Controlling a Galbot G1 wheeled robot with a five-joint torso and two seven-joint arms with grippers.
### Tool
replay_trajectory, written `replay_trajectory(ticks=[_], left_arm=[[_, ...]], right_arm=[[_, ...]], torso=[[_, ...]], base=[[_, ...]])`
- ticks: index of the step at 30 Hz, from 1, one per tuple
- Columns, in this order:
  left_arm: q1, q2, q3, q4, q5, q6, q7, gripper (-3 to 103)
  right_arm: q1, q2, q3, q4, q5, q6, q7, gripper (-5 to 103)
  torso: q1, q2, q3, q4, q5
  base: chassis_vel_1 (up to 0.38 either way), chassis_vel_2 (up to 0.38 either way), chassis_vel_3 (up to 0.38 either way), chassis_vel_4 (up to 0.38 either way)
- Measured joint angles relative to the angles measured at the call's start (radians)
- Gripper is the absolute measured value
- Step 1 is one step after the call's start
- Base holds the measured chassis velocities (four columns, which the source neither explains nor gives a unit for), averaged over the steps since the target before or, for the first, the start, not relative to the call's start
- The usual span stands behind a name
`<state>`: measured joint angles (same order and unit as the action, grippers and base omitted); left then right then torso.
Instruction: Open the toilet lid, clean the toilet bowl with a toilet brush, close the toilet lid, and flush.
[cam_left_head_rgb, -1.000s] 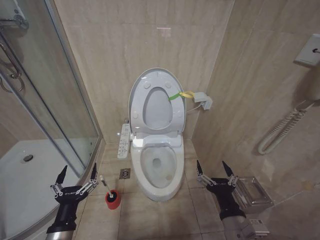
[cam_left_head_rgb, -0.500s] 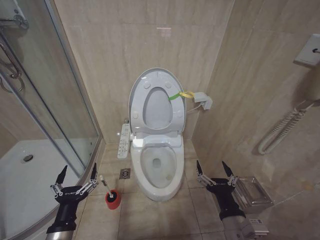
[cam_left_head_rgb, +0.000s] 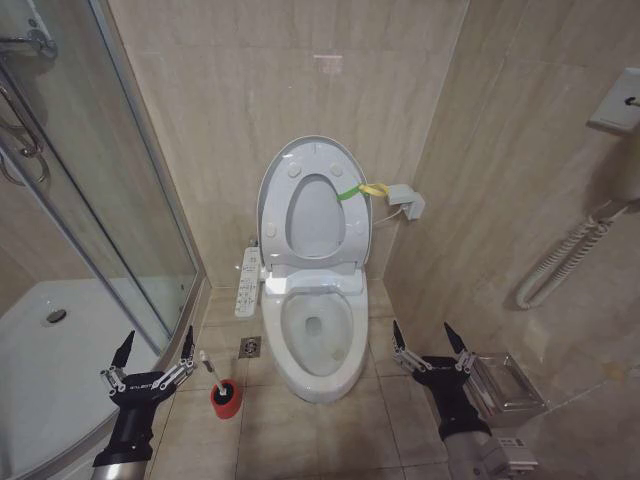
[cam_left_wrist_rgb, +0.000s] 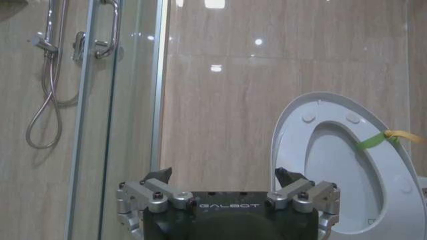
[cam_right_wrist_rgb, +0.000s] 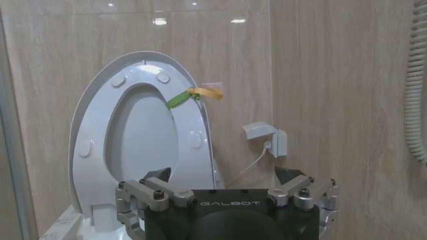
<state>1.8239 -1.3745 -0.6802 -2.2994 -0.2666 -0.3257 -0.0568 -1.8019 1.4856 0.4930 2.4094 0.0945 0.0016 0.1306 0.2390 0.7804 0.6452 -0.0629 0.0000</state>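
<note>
Two pincers hover low, both spread wide and empty — left pincer (cam_left_head_rgb: 153, 355) at 8 o'clock of the bowl (cam_left_head_rgb: 318, 340), right pincer (cam_left_head_rgb: 430, 343) at 4. The lid (cam_left_head_rgb: 312, 202) stands raised at 12 — the brush (cam_left_head_rgb: 216, 377) sits in its red holder (cam_left_head_rgb: 226, 399) by the left pincer.

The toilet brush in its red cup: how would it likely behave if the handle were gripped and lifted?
The toilet brush leans in its small red holder cup, so it probably lifts free easily. The thin handle looks light and smooth, possibly slippery. The cup's narrow base may tip if dragged sideways.
</note>
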Motion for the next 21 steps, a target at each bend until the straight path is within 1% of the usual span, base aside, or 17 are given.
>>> replay_trajectory(ticks=[21], left_arm=[[0.000, 0.000, 0.000, 0.000, 0.000, 0.000, 0.000, 100]], right_arm=[[0.000, 0.000, 0.000, 0.000, 0.000, 0.000, 0.000, 100]], torso=[[0.000, 0.000, 0.000, 0.0000, 0.0000]], base=[[0.000, 0.000, 0.000, 0.000]])
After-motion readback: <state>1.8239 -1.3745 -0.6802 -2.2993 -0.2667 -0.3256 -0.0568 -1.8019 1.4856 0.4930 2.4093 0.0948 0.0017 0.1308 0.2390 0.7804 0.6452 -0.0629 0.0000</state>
